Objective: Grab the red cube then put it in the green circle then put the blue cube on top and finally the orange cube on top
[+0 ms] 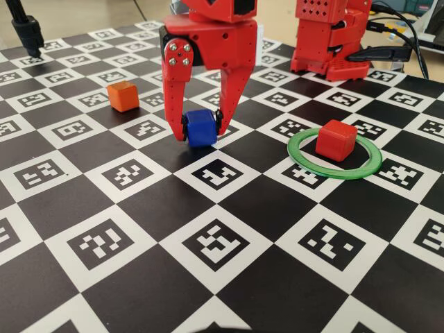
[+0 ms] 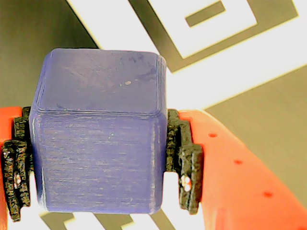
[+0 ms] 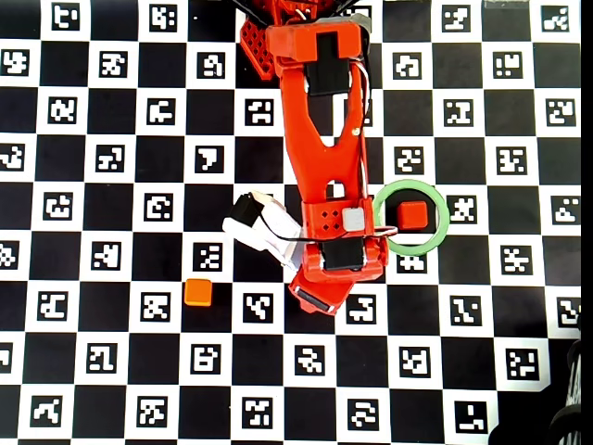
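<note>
A: Are our fingers clenched on anything?
B: Yes, our gripper (image 1: 202,132) is grasping the blue cube (image 1: 201,127) at the board (image 1: 139,208).
A: The red cube (image 1: 336,139)?
B: Inside the green circle (image 1: 305,164).

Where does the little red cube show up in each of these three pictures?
Fixed view: the red cube sits right of centre, inside the green circle.
Wrist view: not in it; only the blue cube between the gripper's pads.
Overhead view: the red cube is right of the arm, inside the green circle.
Shared landmark: the green circle.
</note>
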Tool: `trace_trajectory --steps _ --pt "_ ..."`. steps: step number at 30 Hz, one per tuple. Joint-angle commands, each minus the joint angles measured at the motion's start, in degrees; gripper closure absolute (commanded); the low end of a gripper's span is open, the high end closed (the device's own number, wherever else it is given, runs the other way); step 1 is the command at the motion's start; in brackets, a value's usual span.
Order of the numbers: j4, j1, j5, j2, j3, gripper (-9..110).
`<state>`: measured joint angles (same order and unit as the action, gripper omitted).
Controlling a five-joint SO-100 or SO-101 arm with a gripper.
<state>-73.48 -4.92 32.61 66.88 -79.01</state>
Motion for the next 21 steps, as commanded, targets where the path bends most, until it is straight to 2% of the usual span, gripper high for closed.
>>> trace_trajectory --steps 1,14,21 --pt "-2.81 -0.26 -1.49 9.93 1.67 89" --pt "-12.92 -2.37 -2.11 17.93 1.76 88" --pt "-17.23 -2.46 -5.71 22.76 1.85 89"
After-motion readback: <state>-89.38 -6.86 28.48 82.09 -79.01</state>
